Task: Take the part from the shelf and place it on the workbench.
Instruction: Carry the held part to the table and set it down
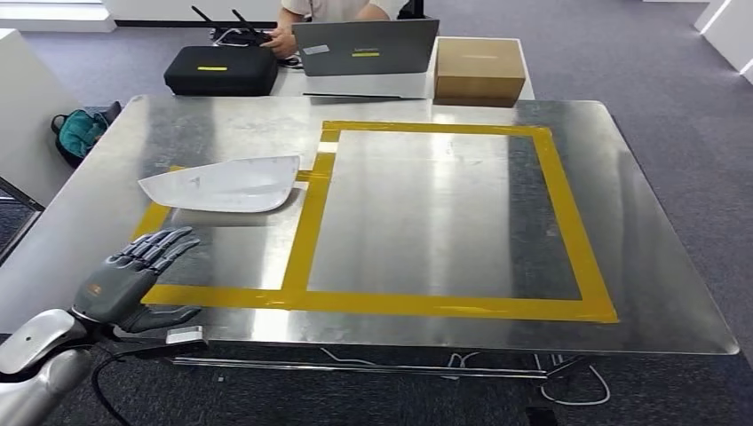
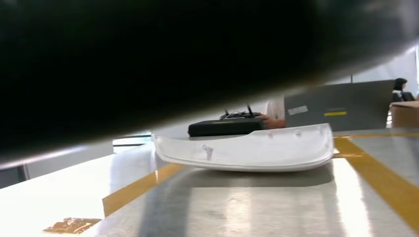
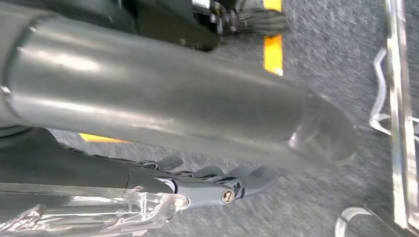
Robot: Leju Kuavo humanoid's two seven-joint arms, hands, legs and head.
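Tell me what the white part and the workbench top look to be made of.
White part: probably moulded plastic, smooth and slightly glossy; the left wrist view shows a thin curved shell with small moulded tabs. Workbench top: likely brushed sheet metal, steel or aluminium, with dull streaky reflections. Yellow tape marks rectangles on it.

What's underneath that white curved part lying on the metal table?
The white part rests on the steel workbench, over a strip of yellow tape. Its edges curve up, leaving a shadowed gap beneath; the surface under its middle is hidden.
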